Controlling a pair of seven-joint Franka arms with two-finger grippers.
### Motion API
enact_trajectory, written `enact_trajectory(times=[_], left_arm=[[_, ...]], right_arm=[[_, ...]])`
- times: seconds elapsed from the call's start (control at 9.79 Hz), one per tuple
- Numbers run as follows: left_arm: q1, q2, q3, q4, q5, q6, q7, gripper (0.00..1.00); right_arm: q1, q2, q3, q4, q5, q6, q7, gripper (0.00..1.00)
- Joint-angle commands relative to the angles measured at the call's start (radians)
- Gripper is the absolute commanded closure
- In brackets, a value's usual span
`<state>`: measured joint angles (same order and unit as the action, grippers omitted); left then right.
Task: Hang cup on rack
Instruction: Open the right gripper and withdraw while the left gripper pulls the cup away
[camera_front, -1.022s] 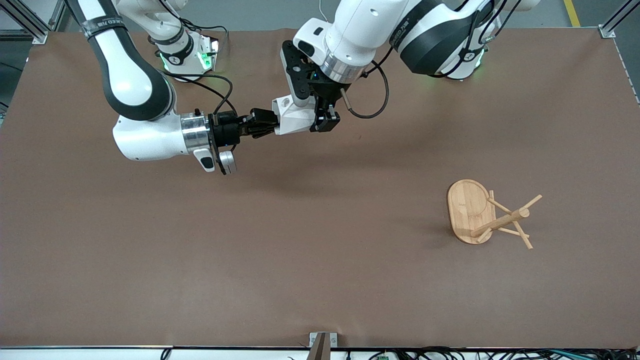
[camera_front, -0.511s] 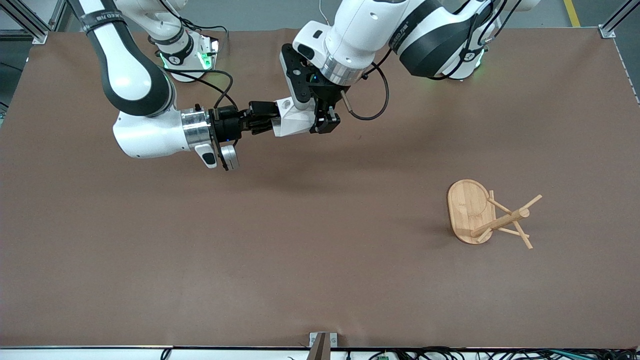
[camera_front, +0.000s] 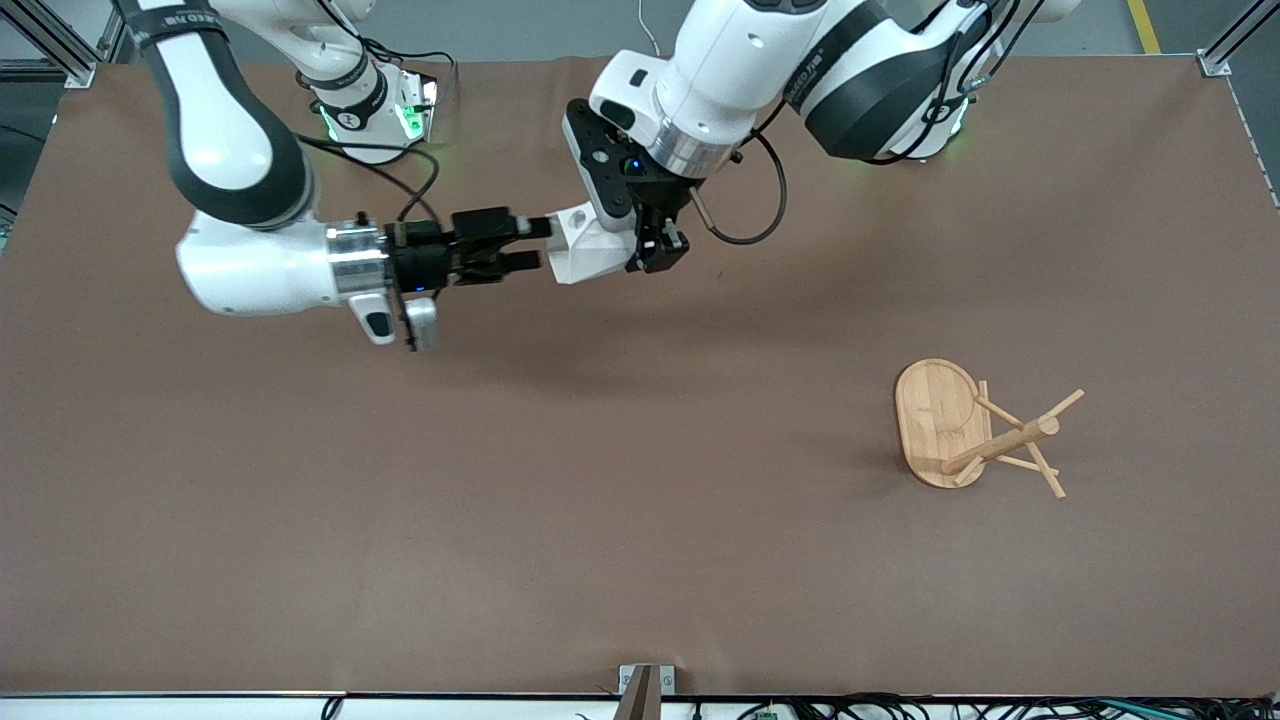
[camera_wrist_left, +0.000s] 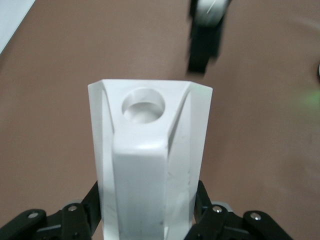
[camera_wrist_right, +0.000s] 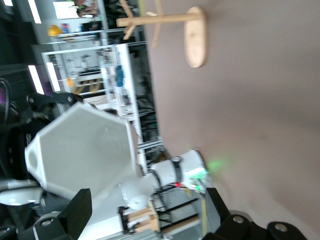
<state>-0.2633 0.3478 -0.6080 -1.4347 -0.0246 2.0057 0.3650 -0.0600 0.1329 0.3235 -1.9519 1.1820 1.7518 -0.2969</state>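
The white faceted cup (camera_front: 585, 245) hangs in the air over the table's middle, toward the robots' bases. My left gripper (camera_front: 645, 250) is shut on its body, and in the left wrist view the cup (camera_wrist_left: 150, 150) stands out from between the fingers (camera_wrist_left: 205, 202), its pierced handle facing the camera. My right gripper (camera_front: 527, 245) is open just beside the cup's handle end, with nothing between its fingers. The right wrist view shows the cup (camera_wrist_right: 85, 147) ahead of the open right gripper (camera_wrist_right: 147, 210). The bamboo rack (camera_front: 985, 435) stands toward the left arm's end, nearer the front camera.
Brown table surface (camera_front: 600, 520) spreads around the rack's oval base (camera_front: 935, 410). Cables trail from both arms near their bases (camera_front: 745, 225). A metal bracket (camera_front: 645, 685) sits at the table edge nearest the front camera.
My right gripper has opened, let go of the cup and drawn back toward the right arm's end. The left gripper has kept hold of the cup.
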Motion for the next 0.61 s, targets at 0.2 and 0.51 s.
enact_trajectory(times=[0.2, 0.51], left_arm=[[0.044, 0.016, 0.027, -0.006, 0.017, -0.076, -0.090, 1.00], [0.125, -0.042, 0.024, -0.004, 0.005, -0.149, -0.409, 1.00]], right_arm=[[-0.015, -0.094, -0.220, 0.037, -0.479, -0.049, 0.081, 0.00], [-0.015, -0.087, -0.331, 0.134, -0.903, -0.043, 0.100, 0.00]])
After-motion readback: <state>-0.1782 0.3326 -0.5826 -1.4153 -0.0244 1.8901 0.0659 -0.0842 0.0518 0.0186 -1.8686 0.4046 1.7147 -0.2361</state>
